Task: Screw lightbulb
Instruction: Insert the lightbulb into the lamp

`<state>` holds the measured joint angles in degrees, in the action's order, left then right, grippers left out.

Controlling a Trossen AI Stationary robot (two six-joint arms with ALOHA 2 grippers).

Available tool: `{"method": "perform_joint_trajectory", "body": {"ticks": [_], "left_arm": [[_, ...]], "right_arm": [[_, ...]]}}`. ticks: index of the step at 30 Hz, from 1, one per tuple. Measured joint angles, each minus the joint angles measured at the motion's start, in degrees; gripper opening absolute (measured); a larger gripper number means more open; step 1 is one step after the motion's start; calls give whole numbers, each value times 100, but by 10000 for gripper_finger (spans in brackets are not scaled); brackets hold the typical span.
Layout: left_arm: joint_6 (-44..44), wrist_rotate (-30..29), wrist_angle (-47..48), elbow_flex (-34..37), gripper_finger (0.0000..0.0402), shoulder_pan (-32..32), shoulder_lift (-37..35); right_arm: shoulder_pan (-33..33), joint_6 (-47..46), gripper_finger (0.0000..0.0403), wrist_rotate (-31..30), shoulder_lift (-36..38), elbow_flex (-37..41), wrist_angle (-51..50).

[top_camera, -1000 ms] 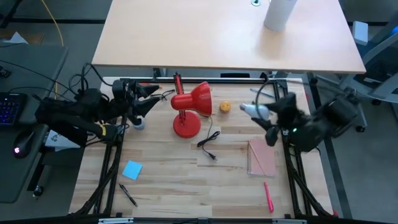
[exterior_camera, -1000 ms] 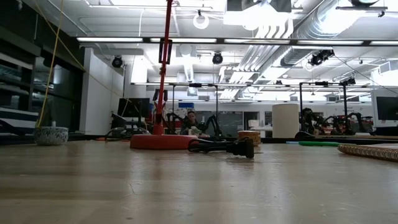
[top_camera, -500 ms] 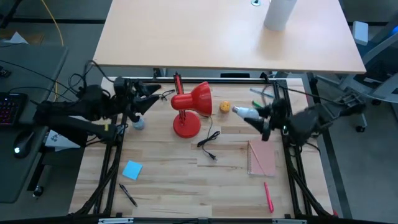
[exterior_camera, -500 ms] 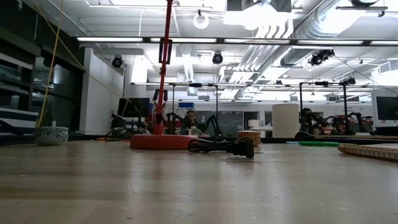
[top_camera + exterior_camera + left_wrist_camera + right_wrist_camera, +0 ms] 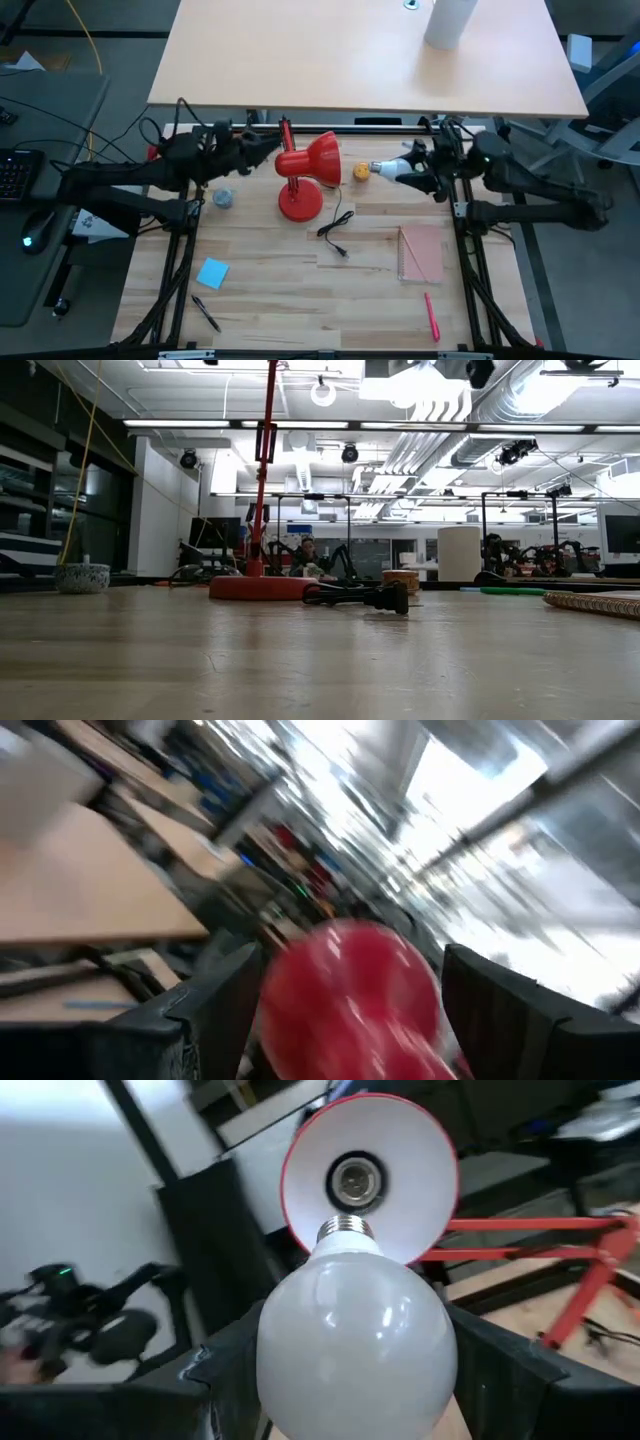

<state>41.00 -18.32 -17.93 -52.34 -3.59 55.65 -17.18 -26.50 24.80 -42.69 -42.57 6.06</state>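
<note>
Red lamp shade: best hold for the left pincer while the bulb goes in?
Probably the closed back of the lamp shade, approached from the left pincer's side. Its open mouth faces the lightbulb in the right pincer, so that side must stay clear.

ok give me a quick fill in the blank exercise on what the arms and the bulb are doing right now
1. The right gripper holds the ____, its screw base aimed at the socket.
2. The red lamp has a shade whose inside is ____.
3. The left gripper has its fingers open, still short of the lamp's ____.

Missing words: lightbulb; white; shade
</note>
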Motion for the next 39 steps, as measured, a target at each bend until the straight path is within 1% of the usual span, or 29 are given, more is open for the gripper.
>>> {"method": "perform_joint_trajectory", "body": {"ticks": [3,5,9,10,12,14,17,19,21,23,24,26,28,31,33,36,39], "left_arm": [[-56,-852,-5,-2,284,99,-83],[-155,-1389,36,-2,284,159,-123],[-295,-2528,62,-2,282,186,-94],[-248,-2696,45,-3,279,173,-51],[-229,-2692,73,-24,267,152,22],[-406,-2573,84,-152,246,156,142],[-938,-2548,173,-462,199,204,253],[-1211,-2569,457,-706,153,207,317],[-1359,-2527,783,-925,96,205,398],[-1405,-2252,1117,-1109,34,243,425],[-1334,-2080,1266,-1186,18,311,428],[-1121,-1985,1695,-1366,12,536,423],[-910,-2297,2477,-1574,7,846,429],[-353,-2955,3430,-1771,2,1299,443],[44,-3145,3645,-1790,1,1524,463],[413,-3124,3733,-1790,0,1813,558],[866,-3171,4068,-1788,0,2132,566]], "right_arm": [[-500,-43,254,946,-281,0,370],[-754,-90,254,1408,-456,0,684],[-1145,-196,254,1964,-695,0,1080],[-1213,-201,254,2070,-733,0,1100],[-1340,-199,254,2267,-779,0,1143],[-1479,-199,254,2463,-793,0,1151],[-1652,-199,254,2570,-797,0,1145],[-1737,-213,254,2576,-801,0,1191],[-1775,-207,254,2577,-808,-2,1225],[-1773,-210,254,2577,-839,-2,1217],[-1773,-211,254,2569,-844,-2,1183],[-1773,-202,254,2553,-844,-2,1185],[-1773,-186,254,2507,-834,-7,1219],[-1773,-166,254,2427,-838,-7,1220],[-1773,-164,254,2377,-868,-7,1227],[-1771,-170,254,2350,-953,-9,1220],[-1767,-176,254,2321,-1069,-9,1249]]}}
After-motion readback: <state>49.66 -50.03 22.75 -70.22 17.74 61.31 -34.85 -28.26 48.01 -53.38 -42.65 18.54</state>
